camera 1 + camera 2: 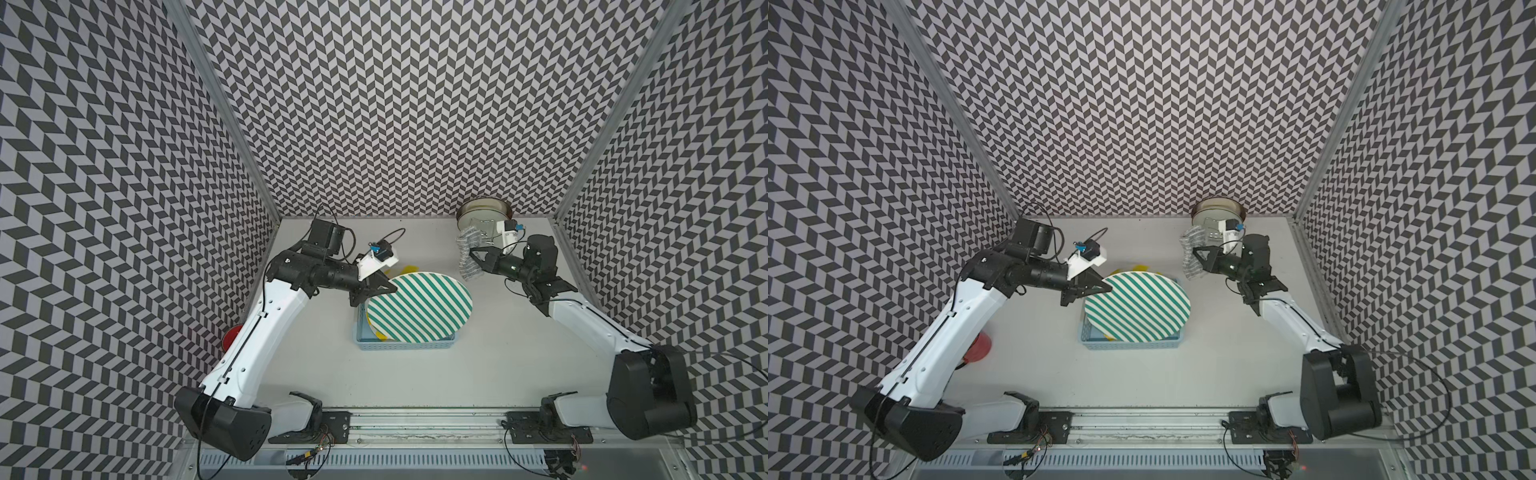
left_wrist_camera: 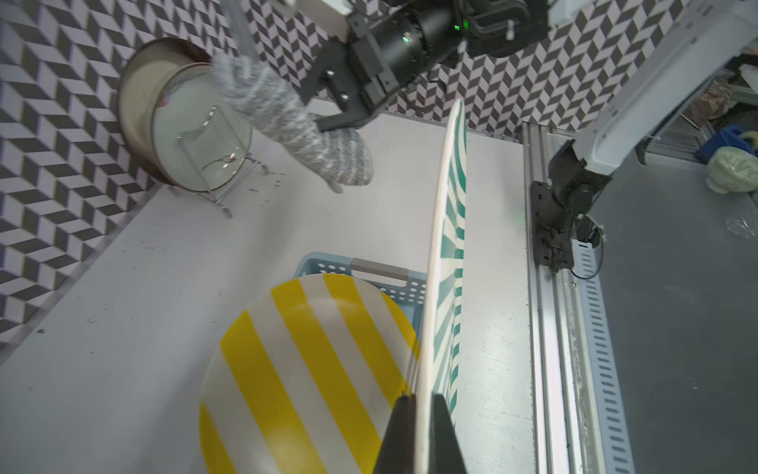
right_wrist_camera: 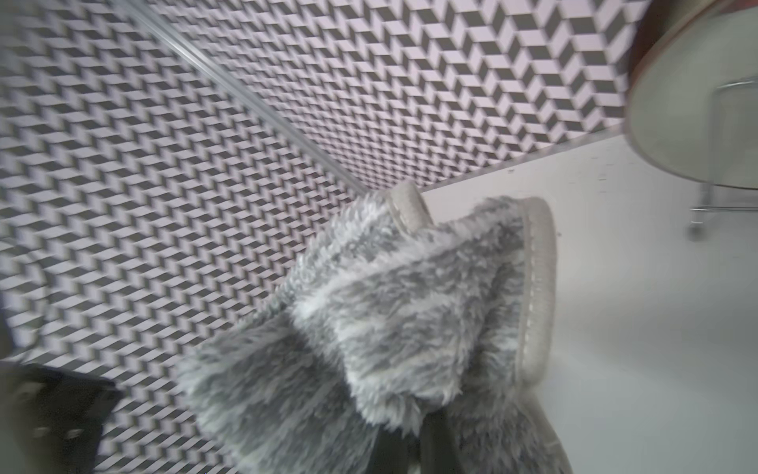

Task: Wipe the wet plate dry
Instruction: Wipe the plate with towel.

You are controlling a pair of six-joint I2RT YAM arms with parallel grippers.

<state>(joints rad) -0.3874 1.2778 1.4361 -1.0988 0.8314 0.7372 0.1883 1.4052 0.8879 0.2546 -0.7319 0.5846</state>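
Note:
My left gripper (image 1: 384, 289) (image 2: 424, 404) is shut on the left rim of a green-and-white striped plate (image 1: 419, 307) (image 1: 1138, 307). The plate hangs tilted over a blue basket (image 1: 405, 344), and the left wrist view shows it edge-on (image 2: 445, 246). A fuzzy grey cloth (image 1: 465, 245) (image 2: 295, 123) (image 3: 389, 307) is bunched in my right gripper (image 1: 471, 253) (image 3: 414, 427), which is shut on it. The cloth hangs in the air behind and to the right of the plate, apart from it.
A yellow-and-white striped plate (image 2: 307, 369) leans in the blue basket (image 2: 328, 264) behind the held one. At the back right, a wire rack holds pale round dishes (image 1: 484, 212) (image 2: 197, 135) upright. A red object (image 1: 980, 349) lies by the left arm.

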